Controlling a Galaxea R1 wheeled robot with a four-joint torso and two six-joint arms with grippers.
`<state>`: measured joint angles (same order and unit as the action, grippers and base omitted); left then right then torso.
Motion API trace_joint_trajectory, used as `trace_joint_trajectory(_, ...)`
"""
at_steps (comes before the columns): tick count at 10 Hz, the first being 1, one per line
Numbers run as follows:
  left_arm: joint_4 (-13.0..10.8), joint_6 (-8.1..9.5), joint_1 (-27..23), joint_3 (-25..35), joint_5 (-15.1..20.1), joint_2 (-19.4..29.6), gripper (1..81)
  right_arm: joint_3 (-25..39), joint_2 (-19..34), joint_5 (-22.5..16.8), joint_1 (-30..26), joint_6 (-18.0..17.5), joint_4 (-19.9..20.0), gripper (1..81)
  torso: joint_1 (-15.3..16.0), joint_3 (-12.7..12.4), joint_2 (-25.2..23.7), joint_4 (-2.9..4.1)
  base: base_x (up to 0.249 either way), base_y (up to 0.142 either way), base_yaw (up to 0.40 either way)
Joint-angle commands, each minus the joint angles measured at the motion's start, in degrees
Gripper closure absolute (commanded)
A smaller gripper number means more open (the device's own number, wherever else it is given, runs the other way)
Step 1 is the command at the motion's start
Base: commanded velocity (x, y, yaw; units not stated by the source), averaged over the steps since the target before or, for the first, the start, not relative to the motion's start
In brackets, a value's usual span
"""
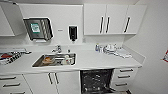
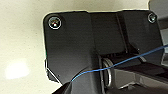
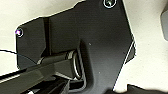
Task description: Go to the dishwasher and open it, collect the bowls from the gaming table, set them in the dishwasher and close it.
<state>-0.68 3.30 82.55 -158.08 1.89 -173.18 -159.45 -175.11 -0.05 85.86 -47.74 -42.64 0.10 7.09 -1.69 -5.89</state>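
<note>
I face the open dishwasher [image 1: 96, 81] under the counter's [image 1: 100, 61] front edge, right of the sink [image 1: 55, 60]; whether either arm's fingers are parted, I cannot tell.

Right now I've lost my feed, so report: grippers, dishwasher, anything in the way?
Grippers: state unreadable. Dishwasher open under the counter, dark racks showing. Sink holds dishes. Nothing seen blocking the dishwasher.
</note>
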Motion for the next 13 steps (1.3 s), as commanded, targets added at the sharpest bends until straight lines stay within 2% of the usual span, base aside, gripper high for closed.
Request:
trace_joint_trajectory(1, 0.07, 0.12, -2.26, -0.22, 3.38, 0.11, 1.0, -0.41, 0.08, -2.94, -2.04, -0.07, 0.10, 1.0, 0.00, 0.00, 0.00, 0.00, 0.000, 0.000, 0.335)
trace_joint_trajectory(3, -0.11, 0.12, -2.26, -0.22, 3.38, 0.20, 1.0, -0.41, 0.17, -2.68, -1.87, -0.07, 0.63, 1.0, -0.05, 0.00, -0.02, 0.00, 0.000, 0.000, 0.338)
trace_joint_trajectory(5, -0.20, 0.12, -2.26, -0.22, 3.38, 0.20, 1.0, -0.59, 0.17, -2.68, -1.61, 0.63, 5.29, 1.0, -0.02, 0.00, 0.00, 0.00, 0.000, 0.000, 0.339)
trace_joint_trajectory(7, -0.28, 0.04, -2.26, -0.22, 3.47, 0.11, 1.0, -0.85, 0.08, -2.41, -0.90, 4.76, 8.54, 1.0, -0.02, -0.02, 0.00, 0.00, 0.000, 0.000, 0.339)
trace_joint_trajectory(9, -0.37, 0.04, -2.26, -0.22, 3.56, 0.11, 1.0, -0.85, -0.18, -2.24, -0.64, 12.67, 15.66, 1.0, -0.02, -0.02, 0.00, 0.00, 0.000, 0.000, 0.339)
trace_joint_trajectory(12, -0.37, 0.04, -2.26, -0.22, 3.47, 0.37, 1.0, -1.90, -1.32, -2.15, 0.15, 33.15, 32.27, 1.0, -0.02, -0.02, 0.00, 0.00, 0.000, 0.000, 0.339)
trace_joint_trajectory(13, -0.46, 0.04, -2.26, -0.22, 3.56, 0.29, 1.0, -2.78, -1.76, -1.80, 0.42, 38.16, 37.37, 1.0, -0.02, -0.02, 0.00, 0.00, 0.000, 0.000, 0.339)
